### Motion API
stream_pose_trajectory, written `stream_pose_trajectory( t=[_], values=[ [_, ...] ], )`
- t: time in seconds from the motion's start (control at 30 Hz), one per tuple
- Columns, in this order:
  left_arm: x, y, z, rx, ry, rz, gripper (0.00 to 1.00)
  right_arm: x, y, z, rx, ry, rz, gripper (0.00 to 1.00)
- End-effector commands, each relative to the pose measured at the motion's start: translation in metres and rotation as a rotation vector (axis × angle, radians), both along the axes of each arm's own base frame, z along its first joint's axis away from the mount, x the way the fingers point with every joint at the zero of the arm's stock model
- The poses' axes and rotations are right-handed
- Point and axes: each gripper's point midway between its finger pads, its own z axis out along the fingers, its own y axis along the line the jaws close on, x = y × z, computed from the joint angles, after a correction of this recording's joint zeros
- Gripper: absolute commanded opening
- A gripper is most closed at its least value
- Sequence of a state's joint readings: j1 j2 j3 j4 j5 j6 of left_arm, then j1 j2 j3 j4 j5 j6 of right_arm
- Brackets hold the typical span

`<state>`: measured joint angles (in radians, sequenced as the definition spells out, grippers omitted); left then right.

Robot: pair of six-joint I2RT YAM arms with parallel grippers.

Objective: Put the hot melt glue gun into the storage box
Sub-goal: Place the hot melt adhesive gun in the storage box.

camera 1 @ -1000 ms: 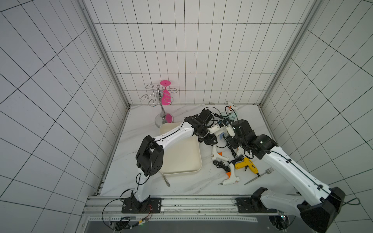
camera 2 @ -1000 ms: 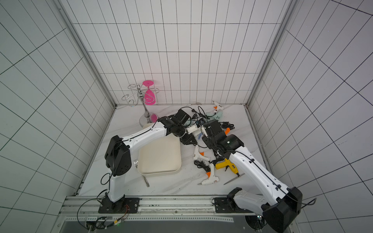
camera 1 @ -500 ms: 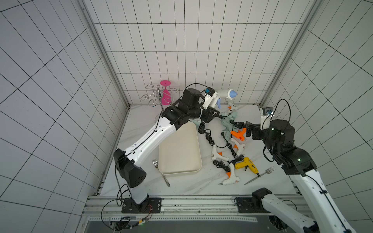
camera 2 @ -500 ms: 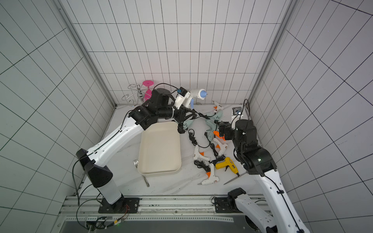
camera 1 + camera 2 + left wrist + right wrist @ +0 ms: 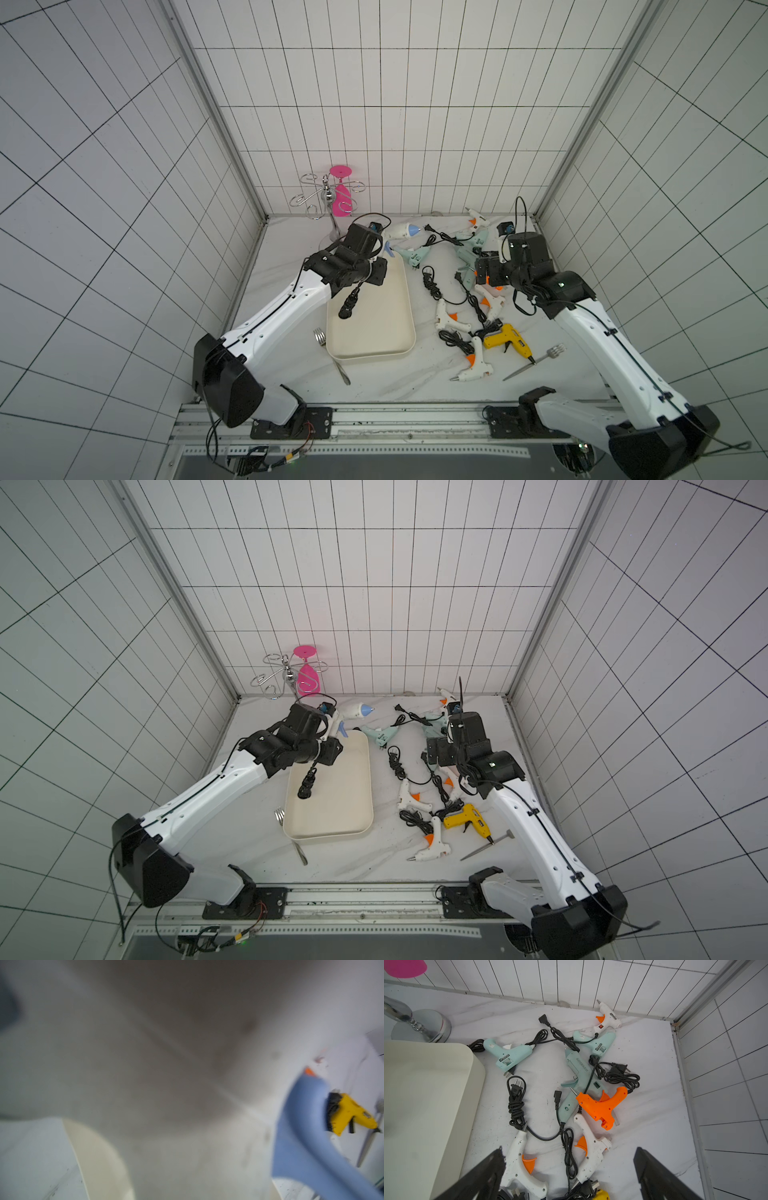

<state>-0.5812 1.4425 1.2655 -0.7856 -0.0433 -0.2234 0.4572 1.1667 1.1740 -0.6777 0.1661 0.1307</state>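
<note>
A white hot melt glue gun (image 5: 398, 232) (image 5: 354, 711) with a blue nozzle and blue trigger (image 5: 301, 1126) hangs above the far end of the cream storage box (image 5: 374, 355) (image 5: 328, 835). My left gripper (image 5: 380, 249) (image 5: 337, 726) is shut on it. The gun's white body (image 5: 166, 1064) fills the left wrist view in a blur. Its bundled black cord (image 5: 348, 306) dangles over the box floor. My right gripper (image 5: 569, 1151) (image 5: 487, 270) stands open and empty above a pile of glue guns, with two white ones (image 5: 589, 1153) between its fingers (image 5: 483, 1176).
Teal (image 5: 508, 1055), orange (image 5: 600, 1107), white (image 5: 476, 368) and yellow (image 5: 505, 338) glue guns with tangled black cords (image 5: 516, 1103) lie right of the box. A chrome rack with a pink glass (image 5: 341, 195) stands at the back. Forks (image 5: 320, 336) (image 5: 536, 361) lie near the front.
Both grippers were together over the pile. My left arm has since carried the white gun over to the box's far end. The right gripper has opened and drawn back to the right.
</note>
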Motion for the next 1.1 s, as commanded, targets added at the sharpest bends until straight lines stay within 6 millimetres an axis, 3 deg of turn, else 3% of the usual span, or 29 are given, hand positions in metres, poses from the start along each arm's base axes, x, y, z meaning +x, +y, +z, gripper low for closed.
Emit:
stream_pose_trajectory(
  t=[0.0,0.2,0.43,0.6,0.8,1.07],
  values=[
    [0.018,0.014,0.003,-0.019,-0.107,0.092,0.00,-0.008,0.000,-0.035,0.016,0.131,-0.028,1.00],
    [0.041,0.048,-0.063,0.178,-0.003,0.206,0.00,-0.018,0.000,-0.086,-0.009,0.316,-0.061,0.98],
    [0.059,0.049,-0.113,0.298,0.075,0.213,0.00,-0.028,-0.006,-0.113,-0.018,0.414,-0.104,0.97],
    [0.056,0.045,-0.135,0.296,0.123,0.252,0.00,-0.032,-0.018,-0.118,-0.020,0.423,-0.144,0.97],
    [0.047,0.033,-0.135,0.377,0.093,0.272,0.00,-0.033,-0.024,-0.125,-0.017,0.442,-0.163,0.97],
    [0.047,0.020,-0.163,0.337,0.184,0.281,0.00,-0.029,-0.027,-0.127,-0.024,0.455,-0.170,0.97]
  ],
)
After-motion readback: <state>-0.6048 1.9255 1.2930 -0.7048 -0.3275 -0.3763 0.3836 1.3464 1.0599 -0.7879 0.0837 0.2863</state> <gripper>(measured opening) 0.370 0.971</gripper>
